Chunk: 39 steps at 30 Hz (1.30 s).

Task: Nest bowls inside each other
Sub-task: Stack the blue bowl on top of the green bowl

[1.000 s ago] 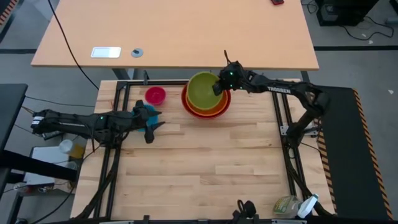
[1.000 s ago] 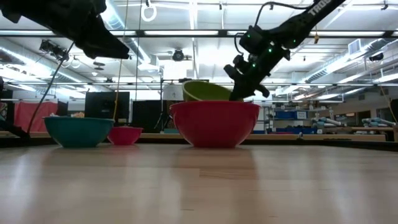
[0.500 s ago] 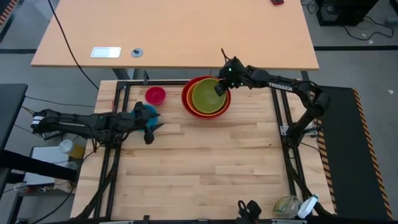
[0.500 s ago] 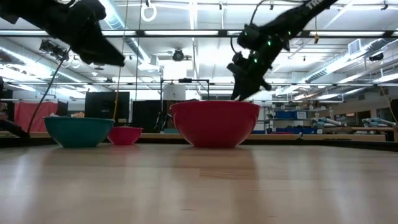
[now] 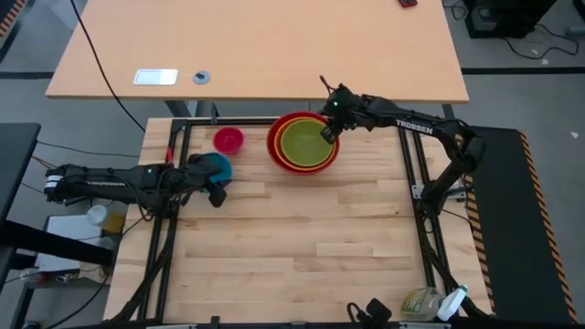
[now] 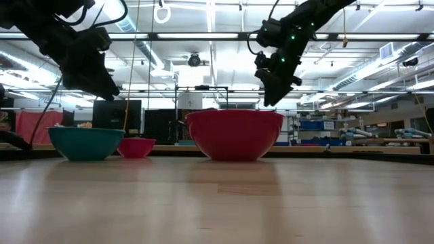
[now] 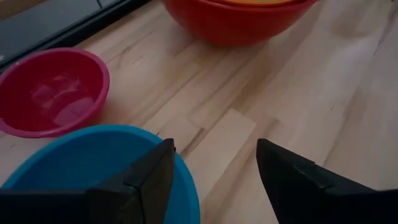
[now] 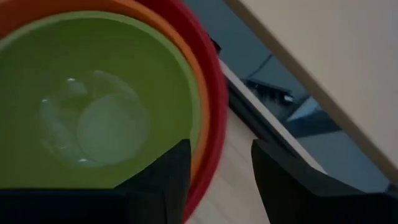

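The red bowl (image 5: 274, 146) stands at the table's far middle. The orange bowl (image 8: 188, 74) sits in it, and the lime green bowl (image 5: 304, 143) sits in the orange one. The magenta bowl (image 5: 228, 140) and the blue bowl (image 5: 210, 165) stand to the left on the table. My right gripper (image 8: 217, 163) hangs open above the stack's far right rim, clear of it. My left gripper (image 7: 214, 163) is open, slanting down above the blue bowl's near right rim (image 7: 186, 186) without touching it.
A black frame rail (image 5: 238, 120) runs along the table's far edge behind the bowls. A light desk (image 5: 256, 46) stands beyond it. Bare wood (image 5: 302, 238) stretches over the table's middle and near half. A bottle (image 5: 425, 302) lies at the near right corner.
My right gripper has opened and let go of the green bowl's rim, then risen above the stack. The green bowl, which was tilted on the far side of the stack, has dropped level into the orange bowl. My left gripper has sunk and tipped down over the blue bowl.
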{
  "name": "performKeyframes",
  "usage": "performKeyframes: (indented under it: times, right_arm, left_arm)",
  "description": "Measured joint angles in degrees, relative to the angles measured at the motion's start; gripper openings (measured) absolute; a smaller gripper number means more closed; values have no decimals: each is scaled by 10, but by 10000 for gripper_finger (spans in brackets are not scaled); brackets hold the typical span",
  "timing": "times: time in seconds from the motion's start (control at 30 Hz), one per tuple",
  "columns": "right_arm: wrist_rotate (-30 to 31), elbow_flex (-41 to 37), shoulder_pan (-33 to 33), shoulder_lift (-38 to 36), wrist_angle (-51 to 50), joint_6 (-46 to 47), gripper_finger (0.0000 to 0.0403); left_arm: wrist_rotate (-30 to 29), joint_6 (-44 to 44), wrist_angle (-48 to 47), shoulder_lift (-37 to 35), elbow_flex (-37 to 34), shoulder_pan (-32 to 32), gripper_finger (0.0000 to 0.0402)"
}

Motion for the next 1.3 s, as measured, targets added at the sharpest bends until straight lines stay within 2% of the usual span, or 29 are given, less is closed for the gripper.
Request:
performKeyframes:
  times: [0.17, 0.37, 0.43, 0.63, 0.83, 0.97, 1.2, 1.3]
  right_arm:
    - [23, 0, 39, -2, 9, -5, 176]
    - [78, 0, 96, -29, 14, -12, 176]
    - [94, 0, 113, -42, 19, -16, 176]
    - [103, 0, 136, -70, 40, -24, 176]
    - [102, 0, 142, -79, 43, -28, 176]
    - [100, 0, 146, -78, 44, -29, 176]
    - [99, 0, 160, -87, 30, -35, 176]
    - [98, 0, 162, -91, 24, -35, 176]
  left_arm:
    - [7, -12, -20, 0, 0, 32, 229]
    - [100, -50, -65, 28, 0, 85, 228]
    - [123, -44, -60, 58, 0, 90, 228]
    - [125, -34, -56, 175, 19, 94, 228]
    - [97, -8, -97, 295, 61, 96, 220]
    - [87, 12, -101, 357, 85, 93, 170]
    - [50, 49, -104, 398, 108, 74, 25]
    - [60, 57, -103, 397, 120, 60, 13]
